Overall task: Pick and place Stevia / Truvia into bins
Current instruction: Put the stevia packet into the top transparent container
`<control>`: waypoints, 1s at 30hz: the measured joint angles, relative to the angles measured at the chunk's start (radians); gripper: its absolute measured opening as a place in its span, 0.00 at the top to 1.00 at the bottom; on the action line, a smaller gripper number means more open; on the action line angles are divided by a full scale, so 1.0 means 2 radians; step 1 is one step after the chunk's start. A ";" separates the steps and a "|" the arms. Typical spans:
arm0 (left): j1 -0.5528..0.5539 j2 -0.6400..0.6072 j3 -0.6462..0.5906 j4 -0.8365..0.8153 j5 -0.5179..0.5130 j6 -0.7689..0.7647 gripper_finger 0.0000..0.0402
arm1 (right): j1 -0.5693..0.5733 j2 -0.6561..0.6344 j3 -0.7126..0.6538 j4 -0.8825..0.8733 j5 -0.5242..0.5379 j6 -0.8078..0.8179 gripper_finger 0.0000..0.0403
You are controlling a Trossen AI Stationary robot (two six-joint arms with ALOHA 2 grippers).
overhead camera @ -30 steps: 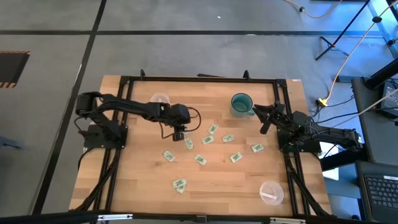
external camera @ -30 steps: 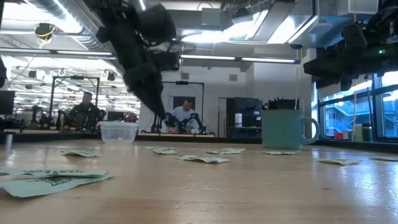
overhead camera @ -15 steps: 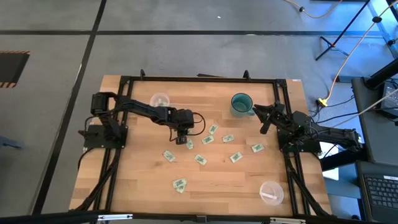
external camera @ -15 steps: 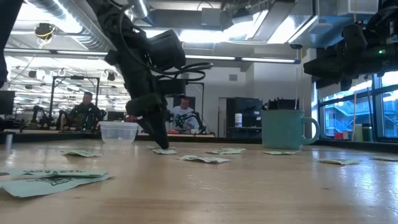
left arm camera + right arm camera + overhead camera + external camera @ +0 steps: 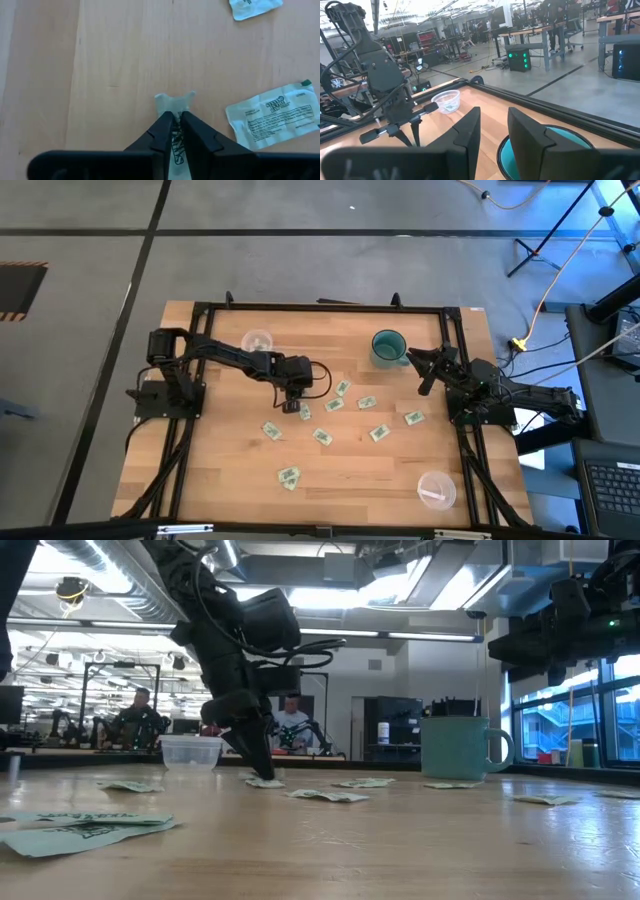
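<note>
Several white-and-green Stevia sachets (image 5: 366,402) lie flat across the middle of the wooden table. My left gripper (image 5: 291,406) stands down at the table among them, shut on one sachet (image 5: 175,105); a second sachet (image 5: 272,120) lies just beside it. One clear cup (image 5: 257,341) stands at the far left, the other (image 5: 436,490) at the near right. My right gripper (image 5: 425,370) waits open beside the teal mug (image 5: 388,347), touching nothing. My left gripper pinches the sachet between its two fingers (image 5: 162,131), coming from above and pointing down. The paper is bunched up in the narrow gap, and its free end (image 5: 174,100) spreads out past the fingertips onto the wood. In the low view the sachet (image 5: 265,782) lies on the table under the fingertips.
The teal mug with a handle stands at the far right, close to my right gripper. A black frame rail (image 5: 320,307) runs round the table's edges. The near right cup holds something white. Bare wood lies along the near edge beside two overlapping sachets (image 5: 289,476).
My left gripper has come down from above the table onto a sachet, shifting slightly toward the near and right edges. For the last half second it has stayed low at the table. The right arm and the other sachets have kept still.
</note>
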 joint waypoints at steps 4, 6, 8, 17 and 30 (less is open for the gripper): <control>0.000 -0.012 -0.001 -0.014 -0.001 0.016 0.97 | 0.000 0.000 0.000 0.000 0.000 0.000 0.75; 0.000 -0.030 -0.003 -0.037 -0.002 0.018 0.99 | 0.000 0.000 0.000 0.000 0.000 0.000 0.75; 0.001 -0.055 -0.006 -0.058 -0.005 0.021 0.99 | 0.000 0.000 0.000 0.000 0.000 0.000 0.75; 0.028 -0.208 -0.002 -0.146 -0.075 0.025 0.99 | 0.000 0.000 0.000 0.000 0.000 0.000 0.75; 0.176 -0.246 -0.014 -0.203 -0.081 0.036 0.99 | 0.000 0.000 0.000 0.000 0.000 0.001 0.75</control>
